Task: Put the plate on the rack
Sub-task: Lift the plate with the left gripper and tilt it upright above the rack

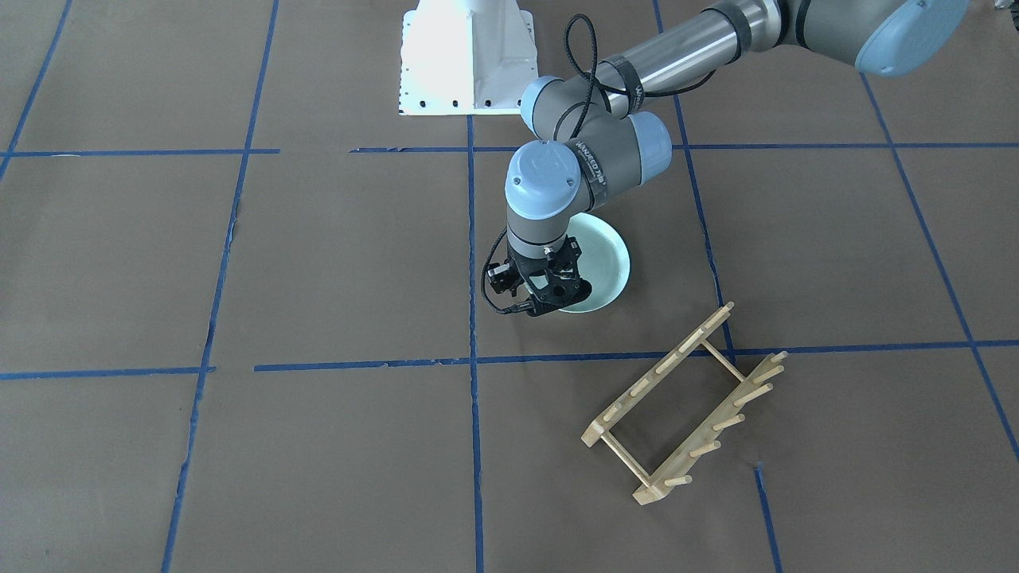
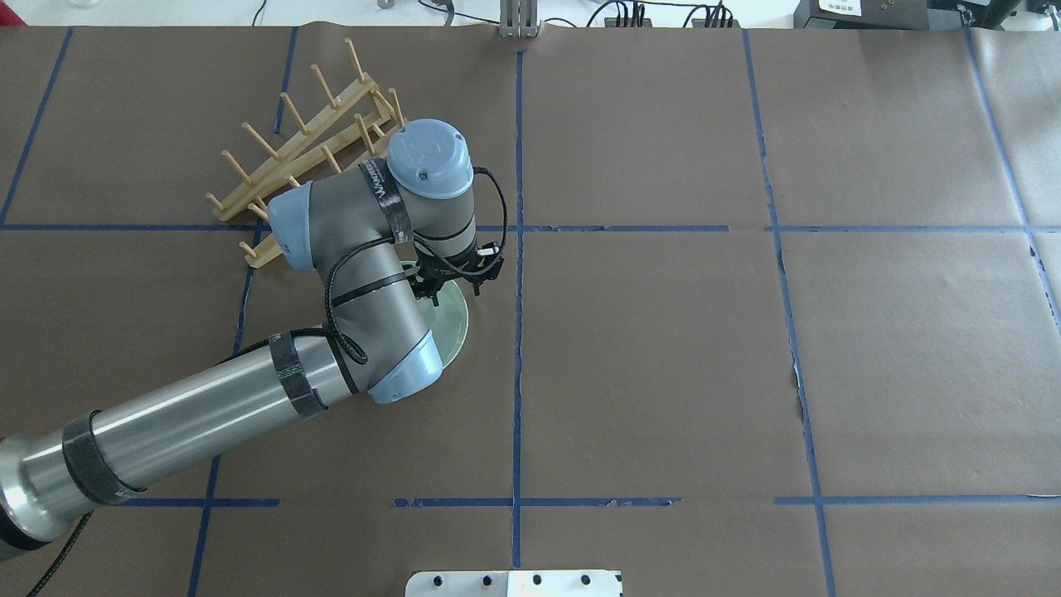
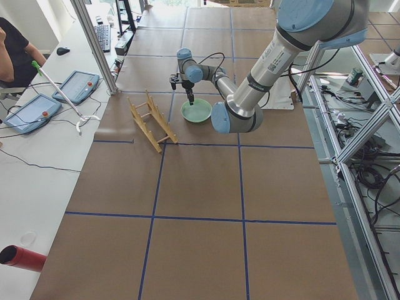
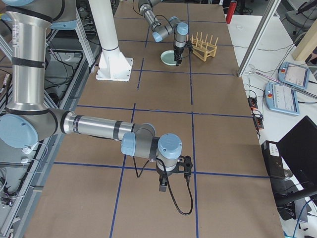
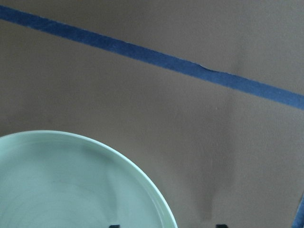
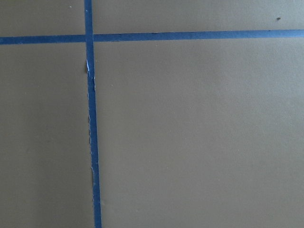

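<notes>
Plate (image 5: 71, 190) first: it lies right under the left wrist camera, flat on the bench (image 1: 239, 263). Its rim curves in between the two dark fingertips (image 5: 114, 226) at the bottom edge. So your left gripper (image 1: 546, 305) is partly open and holds nothing.

Look across the front view from left to right. You see that gripper pointing down over the plate's edge, then the rest of the plate. Last comes the rack (image 1: 659, 372), near the plate but apart from it, with nothing in it.

Your right gripper (image 4: 162, 187) hangs over bare bench, well away. You cannot tell if it is wide or narrow.

I think you are at the grab step. Next you need one finger inside the rim and one outside, low enough, and then a squeeze. After that the plate must go up, tip onto its edge and slide between two pegs.
</notes>
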Robot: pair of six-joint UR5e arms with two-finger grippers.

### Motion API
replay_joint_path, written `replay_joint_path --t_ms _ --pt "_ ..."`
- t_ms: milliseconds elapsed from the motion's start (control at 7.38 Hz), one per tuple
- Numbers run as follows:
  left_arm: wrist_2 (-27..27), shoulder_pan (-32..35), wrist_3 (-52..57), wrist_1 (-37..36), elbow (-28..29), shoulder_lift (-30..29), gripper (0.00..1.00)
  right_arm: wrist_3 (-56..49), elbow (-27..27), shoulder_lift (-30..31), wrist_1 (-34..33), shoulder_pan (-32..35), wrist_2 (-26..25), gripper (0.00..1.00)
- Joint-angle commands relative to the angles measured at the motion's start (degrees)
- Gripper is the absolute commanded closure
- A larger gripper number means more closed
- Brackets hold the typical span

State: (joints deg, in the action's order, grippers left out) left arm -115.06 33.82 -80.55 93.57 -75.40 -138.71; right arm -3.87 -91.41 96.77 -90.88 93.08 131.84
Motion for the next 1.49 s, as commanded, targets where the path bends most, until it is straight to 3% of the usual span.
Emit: replay_joint_path --t_ms 0,135,406,948,1083,1354 --pt "0.01 -0.07 -0.05 -0.06 -0.01 0.02 0.81 0.0 0.0 0.0 0.0 0.0 0.0 0.0" --pt "0.01 -0.07 -0.4 -0.06 -0.09 0.02 1.0 0.0 0.0 0.0 0.0 0.0 0.0 0.0" --pt "-0.08 0.54 -2.67 -0.67 -2.36 -0.07 1.0 0.0 0.0 0.0 0.0 0.0 0.0 0.0" --pt "-0.69 16.32 -14.71 2.55 -25.45 3.43 1.0 0.0 0.0 0.0 0.0 0.0 0.0 0.0" --pt "-0.69 20.45 -18.64 10.32 -25.75 4.31 1.0 0.0 0.0 0.0 0.0 0.0 0.0 0.0" --pt "0.01 25.66 -32.41 38.8 -24.45 12.28 1.0 0.0 0.09 0.0 0.0 0.0 0.0 0.0"
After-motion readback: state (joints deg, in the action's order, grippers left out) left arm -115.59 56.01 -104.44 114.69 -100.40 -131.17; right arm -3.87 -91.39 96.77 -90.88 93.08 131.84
